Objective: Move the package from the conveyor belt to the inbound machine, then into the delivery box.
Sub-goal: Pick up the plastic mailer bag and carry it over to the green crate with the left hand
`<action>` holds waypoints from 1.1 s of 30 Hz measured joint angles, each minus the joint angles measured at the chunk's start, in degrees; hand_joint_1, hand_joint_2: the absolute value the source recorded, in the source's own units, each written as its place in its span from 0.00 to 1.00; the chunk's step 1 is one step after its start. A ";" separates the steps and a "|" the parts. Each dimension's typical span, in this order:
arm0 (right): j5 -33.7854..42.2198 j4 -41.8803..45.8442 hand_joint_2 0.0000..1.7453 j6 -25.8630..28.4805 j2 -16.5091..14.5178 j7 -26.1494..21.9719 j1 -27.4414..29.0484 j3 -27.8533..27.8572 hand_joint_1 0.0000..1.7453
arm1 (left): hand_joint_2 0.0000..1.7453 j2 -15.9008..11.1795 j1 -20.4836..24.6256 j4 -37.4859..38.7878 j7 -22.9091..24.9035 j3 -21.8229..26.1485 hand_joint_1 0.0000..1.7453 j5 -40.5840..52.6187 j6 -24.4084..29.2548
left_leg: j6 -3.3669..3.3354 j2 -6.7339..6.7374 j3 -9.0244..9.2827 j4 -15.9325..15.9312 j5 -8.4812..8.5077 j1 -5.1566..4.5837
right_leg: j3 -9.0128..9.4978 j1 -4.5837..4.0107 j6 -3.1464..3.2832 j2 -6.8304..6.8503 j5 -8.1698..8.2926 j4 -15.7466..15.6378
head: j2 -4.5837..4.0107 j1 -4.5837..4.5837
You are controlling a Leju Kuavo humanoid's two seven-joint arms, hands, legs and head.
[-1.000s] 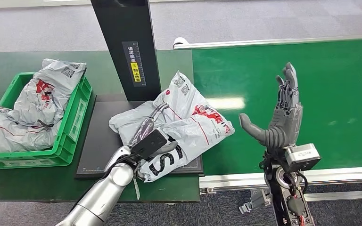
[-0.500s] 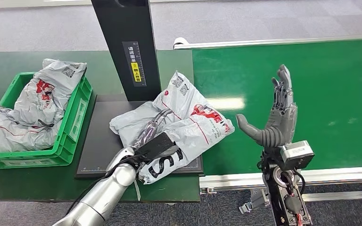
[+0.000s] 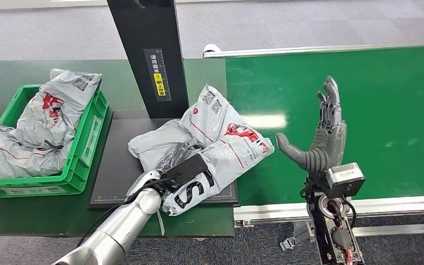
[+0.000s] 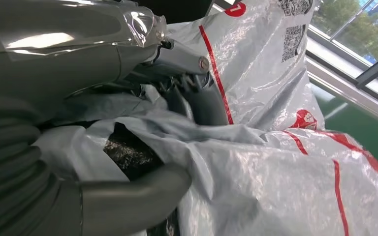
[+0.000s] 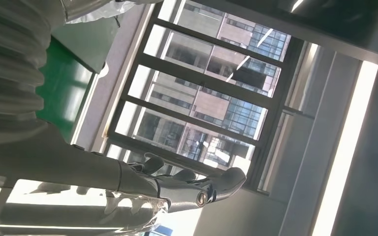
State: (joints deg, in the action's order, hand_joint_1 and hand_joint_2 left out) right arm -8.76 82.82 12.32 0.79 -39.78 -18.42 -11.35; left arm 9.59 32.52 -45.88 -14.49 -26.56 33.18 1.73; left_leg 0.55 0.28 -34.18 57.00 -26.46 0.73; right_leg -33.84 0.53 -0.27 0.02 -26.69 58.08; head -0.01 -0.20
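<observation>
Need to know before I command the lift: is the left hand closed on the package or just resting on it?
Closed on it. The left hand has thumb and fingers pinching a fold of the package.

A parcel-sorting floor: green conveyor belt [image 3: 364,110], scanning stand [image 3: 149,55], green crate [image 3: 83,149] of mailer bags.

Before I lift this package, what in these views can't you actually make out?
- Left hand fingertips: head view, buried in the package's folds.
- Grasp firmness: left wrist view shows the thumb over the plastic, fingers partly covered.
- QR labels: too small to read.
- Platform beneath the package: covered.
- Green crate's left end: cut off by the frame edge.
</observation>
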 joint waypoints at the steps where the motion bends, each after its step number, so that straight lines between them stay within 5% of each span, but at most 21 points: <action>1: -0.12 0.00 1.00 0.02 -0.07 0.00 0.01 0.14 0.00 | 1.00 0.08 0.13 0.23 0.00 0.00 0.95 0.00 0.01 | 0.00 0.00 0.00 0.00 0.00 0.00 | 0.00 0.00 0.00 0.00 0.00 0.00 | 0.00 0.01; 6: -1.27 0.28 1.00 -0.16 -0.50 0.22 0.31 1.30 0.00 | 1.00 0.86 0.83 1.43 -1.20 0.00 0.99 -1.00 -0.41 | 0.00 0.00 0.00 0.00 0.00 0.00 | 0.00 0.00 0.00 0.00 0.00 0.00 | -0.01 -0.01; 17: -2.75 1.93 1.00 -1.38 -1.11 0.20 2.75 3.89 0.00 | 1.00 1.05 0.11 1.18 -2.76 0.00 0.91 -3.17 -1.07 | 0.00 0.00 -0.01 0.00 -0.01 0.00 | 0.00 0.00 0.00 0.00 0.00 0.00 | 0.00 0.00; 25: -2.90 2.10 1.00 -1.39 -1.34 0.20 3.00 4.41 0.00 | 1.00 1.03 -0.62 0.44 -4.62 0.58 1.00 -5.31 -0.92 | 0.00 0.01 -0.01 0.00 0.00 0.00 | 0.00 0.00 0.00 0.00 0.00 0.00 | -0.01 -0.01; 33: -1.17 3.58 1.00 -1.50 -1.31 0.14 4.85 5.56 0.00 | 1.00 0.03 -5.47 -10.58 -15.17 5.90 1.00 -8.70 16.38 | 0.00 0.01 -0.04 -0.02 -0.02 0.01 | -0.03 -0.01 0.00 0.00 -0.03 0.00 | -0.01 -0.01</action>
State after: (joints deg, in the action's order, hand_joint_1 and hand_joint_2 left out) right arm -9.93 86.40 10.81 -0.52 -39.64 -13.57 -5.79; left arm 9.62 27.04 -56.47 -29.66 -20.66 24.48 18.10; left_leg 0.55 0.29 -34.22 56.98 -26.48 0.73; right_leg -33.87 0.52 -0.27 0.02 -26.72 58.08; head -0.02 -0.21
